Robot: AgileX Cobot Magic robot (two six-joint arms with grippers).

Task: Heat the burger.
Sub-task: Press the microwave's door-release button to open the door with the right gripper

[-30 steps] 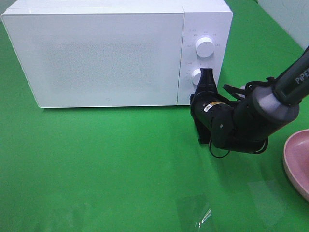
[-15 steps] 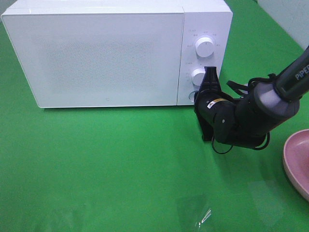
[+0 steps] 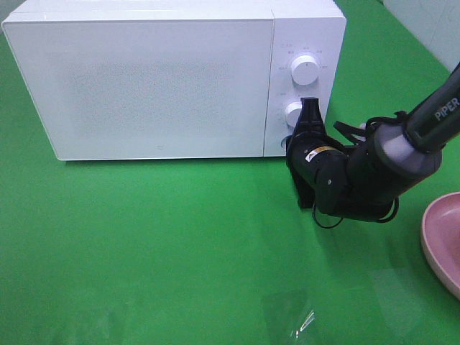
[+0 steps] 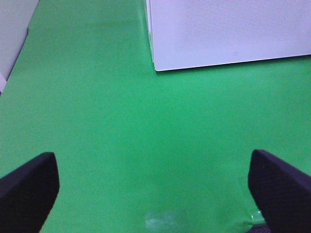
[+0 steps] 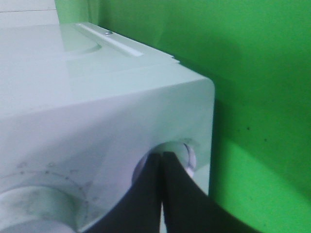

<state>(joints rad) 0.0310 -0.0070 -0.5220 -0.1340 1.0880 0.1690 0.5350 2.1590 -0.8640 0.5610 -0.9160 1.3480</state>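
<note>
The burger is not in view in any frame. The white microwave [image 3: 158, 79] stands at the back with its door shut. My right gripper [image 3: 295, 140] is shut and empty, with its fingertips at the lower corner of the control panel. In the right wrist view the joined fingers [image 5: 163, 194] touch a small round button [image 5: 187, 155] at the microwave's [image 5: 97, 97] lower corner. My left gripper [image 4: 153, 160] is open and empty above bare green cloth, with the microwave's corner [image 4: 228, 29] ahead of it. It does not show in the exterior view.
Two white knobs [image 3: 305, 70] [image 3: 292, 113] sit on the control panel above the gripper. A pink plate [image 3: 444, 241] lies at the right edge, empty in its visible part. A clear shiny scrap [image 3: 302, 323] lies on the green cloth near the front.
My right gripper has shifted slightly at the lower corner of the control panel and now covers the round button that showed half a second ago. Nothing else has moved.
</note>
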